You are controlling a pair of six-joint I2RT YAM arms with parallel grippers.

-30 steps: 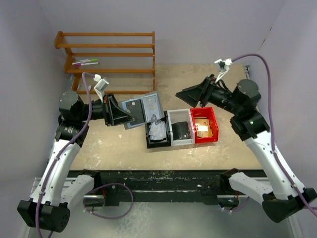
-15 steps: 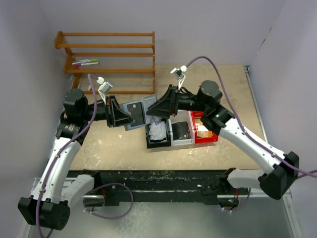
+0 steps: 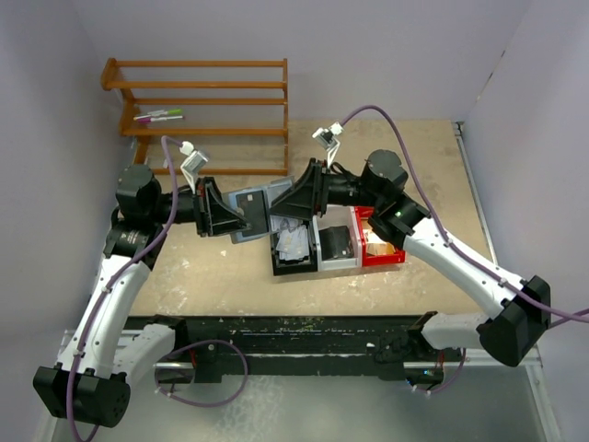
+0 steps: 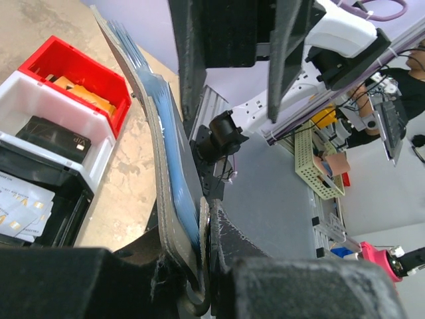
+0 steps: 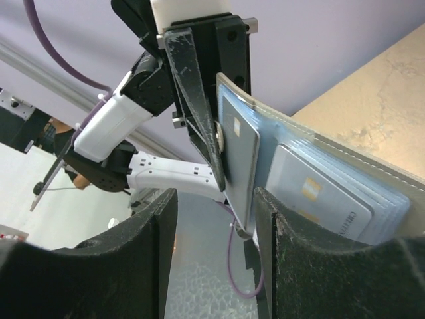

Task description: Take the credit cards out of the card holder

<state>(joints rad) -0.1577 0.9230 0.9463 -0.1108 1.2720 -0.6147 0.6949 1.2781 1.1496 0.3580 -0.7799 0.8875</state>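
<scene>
Speckled tan desk (image 3: 212, 276), three boxy plastic bins (image 3: 339, 264): just beside them, left fingers (image 4: 265, 282) pinch the flat, stitched blue-grey card holder (image 4: 169, 173) aloft; right fingers (image 5: 139, 266) stand spread at its open edge, where thin, pale, round-cornered credit cards (image 5: 312, 193) sit tucked.

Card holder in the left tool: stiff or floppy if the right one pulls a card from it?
Probably floppy: the card holder curves away from where the left tool pinches one edge. Likely light: that single pinch holds it up. The grey card between the right tool and its open fingers looks flat and stiff, so a pull may bend the holder.
</scene>
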